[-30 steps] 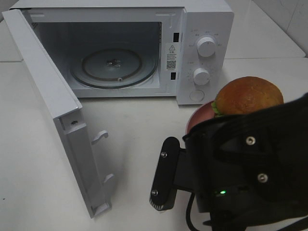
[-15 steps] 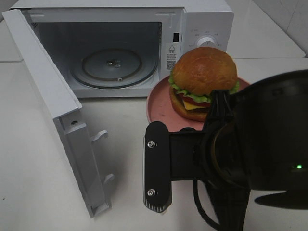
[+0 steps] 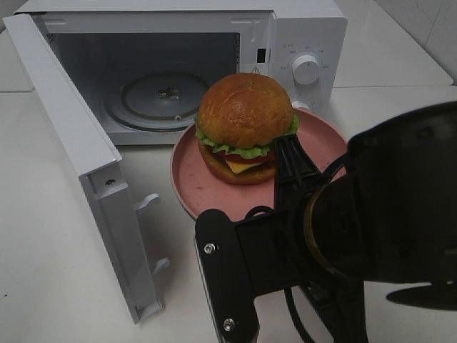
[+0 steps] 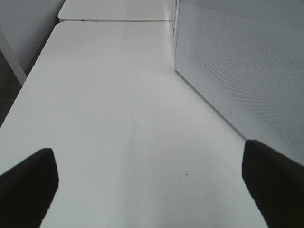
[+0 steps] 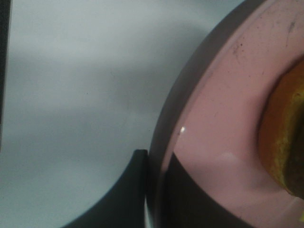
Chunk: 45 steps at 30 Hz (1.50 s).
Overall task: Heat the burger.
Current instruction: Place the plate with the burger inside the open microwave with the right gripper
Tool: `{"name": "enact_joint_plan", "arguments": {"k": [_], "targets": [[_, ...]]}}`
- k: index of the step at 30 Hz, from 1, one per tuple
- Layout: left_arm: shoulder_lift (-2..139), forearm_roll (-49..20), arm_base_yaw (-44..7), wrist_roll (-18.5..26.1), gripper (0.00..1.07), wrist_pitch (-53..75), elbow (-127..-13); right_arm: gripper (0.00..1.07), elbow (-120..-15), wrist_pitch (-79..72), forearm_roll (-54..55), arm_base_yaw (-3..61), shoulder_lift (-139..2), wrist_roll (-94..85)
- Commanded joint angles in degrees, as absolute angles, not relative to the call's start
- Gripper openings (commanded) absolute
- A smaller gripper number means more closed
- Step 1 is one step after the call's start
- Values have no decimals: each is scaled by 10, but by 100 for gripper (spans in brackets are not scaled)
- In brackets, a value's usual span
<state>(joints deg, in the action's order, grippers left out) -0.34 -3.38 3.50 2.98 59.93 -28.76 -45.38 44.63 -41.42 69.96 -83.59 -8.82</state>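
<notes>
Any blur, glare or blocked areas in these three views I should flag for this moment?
Exterior high: even light, burger and microwave sharp, but the right arm looms dark and soft across the lower right. Left wrist: white table nearly washed out, left tool only blurred dark tips. Right wrist: too close, pink plate and burger soft, shadow beside the rim.

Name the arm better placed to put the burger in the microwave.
Right. The right end effector is shut on the rim of the pink plate, the burger sits on it, and the open microwave is just ahead. The left end effector hangs open over the table, holding nothing.
</notes>
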Motion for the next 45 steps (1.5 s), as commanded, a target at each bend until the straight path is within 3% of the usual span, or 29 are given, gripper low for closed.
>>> {"name": "enact_joint_plan", "arguments": {"k": [1,18,28,45], "targets": [[-17,-36,34,29,100,595,-285,0,-454,435,-415,699,-826,-69],[-17,-36,34,29,100,595,-285,0,-454,316,-347,553,-826,-344],[-17,-36,34,29,100,595,-285,0,-454,244,-178,448,-826,-645],[-17,-36,34,29,100,595,-285,0,-454,244,47,353,-826,-971]]}}
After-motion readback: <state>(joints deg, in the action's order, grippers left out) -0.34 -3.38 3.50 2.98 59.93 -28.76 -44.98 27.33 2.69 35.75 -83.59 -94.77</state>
